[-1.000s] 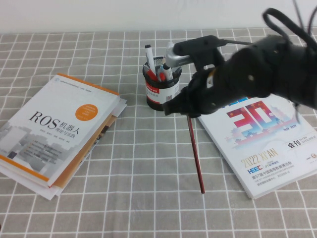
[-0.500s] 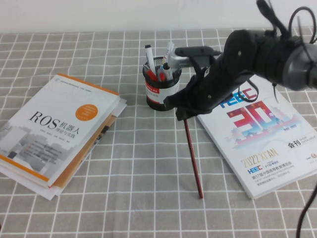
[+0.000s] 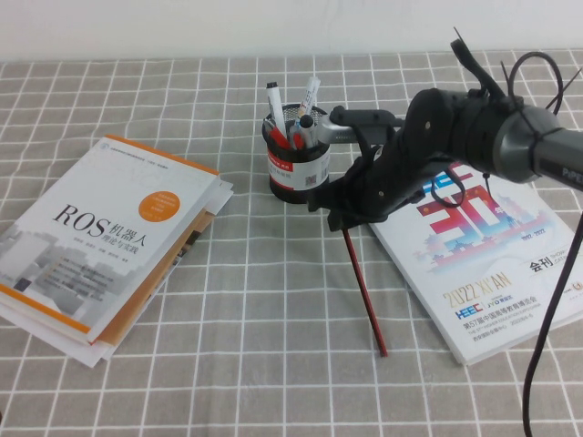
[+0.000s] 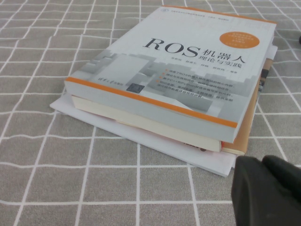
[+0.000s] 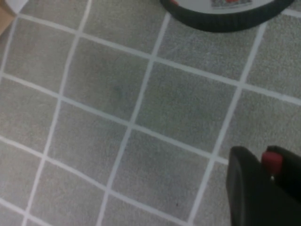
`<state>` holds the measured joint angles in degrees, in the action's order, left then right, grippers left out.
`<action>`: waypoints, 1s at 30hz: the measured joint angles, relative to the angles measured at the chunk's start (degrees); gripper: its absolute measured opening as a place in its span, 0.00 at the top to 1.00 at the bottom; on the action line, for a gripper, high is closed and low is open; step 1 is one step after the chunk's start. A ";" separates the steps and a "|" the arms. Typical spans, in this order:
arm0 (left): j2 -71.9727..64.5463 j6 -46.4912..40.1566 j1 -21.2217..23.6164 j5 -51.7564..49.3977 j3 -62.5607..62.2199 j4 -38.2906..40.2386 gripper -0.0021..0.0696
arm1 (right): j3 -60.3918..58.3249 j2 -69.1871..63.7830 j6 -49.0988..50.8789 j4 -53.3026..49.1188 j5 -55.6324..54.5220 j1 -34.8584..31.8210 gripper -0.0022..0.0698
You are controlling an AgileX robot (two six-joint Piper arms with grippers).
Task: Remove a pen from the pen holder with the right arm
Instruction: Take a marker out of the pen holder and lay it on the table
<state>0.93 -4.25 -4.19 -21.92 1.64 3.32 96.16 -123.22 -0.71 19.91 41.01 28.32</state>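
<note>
A black mesh pen holder [image 3: 296, 173] with a white and red label stands mid-table, with several pens [image 3: 276, 105] sticking out of it. Just right of it, and nearer the table's front edge than it, my right gripper [image 3: 339, 217] is shut on the top of a long thin red pen [image 3: 364, 291]. The pen slants down to the checked cloth, tip near the magazine's edge. In the right wrist view the pen's red end [image 5: 272, 161] shows between the black fingers, and the holder's base [image 5: 225, 12] is close by. My left gripper [image 4: 263, 165] hangs beside the book stack, fingers together.
A stack of books topped by a white and orange ROS book [image 3: 109, 237] lies at the left, also in the left wrist view as the ROS book [image 4: 178, 70]. A white magazine [image 3: 492, 264] lies at the right, under the right arm. Loose cables trail from that arm.
The right arm has drawn back to the right and lower, clear of the holder's top. The red pen stays in its grip, and its lower tip has shifted slightly right.
</note>
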 joint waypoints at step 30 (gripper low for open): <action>0.00 0.00 0.00 0.00 0.00 0.00 0.98 | -5.30 22.45 -0.33 -6.43 8.15 3.81 0.95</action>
<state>0.93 -4.25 -4.19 -21.92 1.64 3.32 90.86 -100.77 -1.04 13.48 49.17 32.13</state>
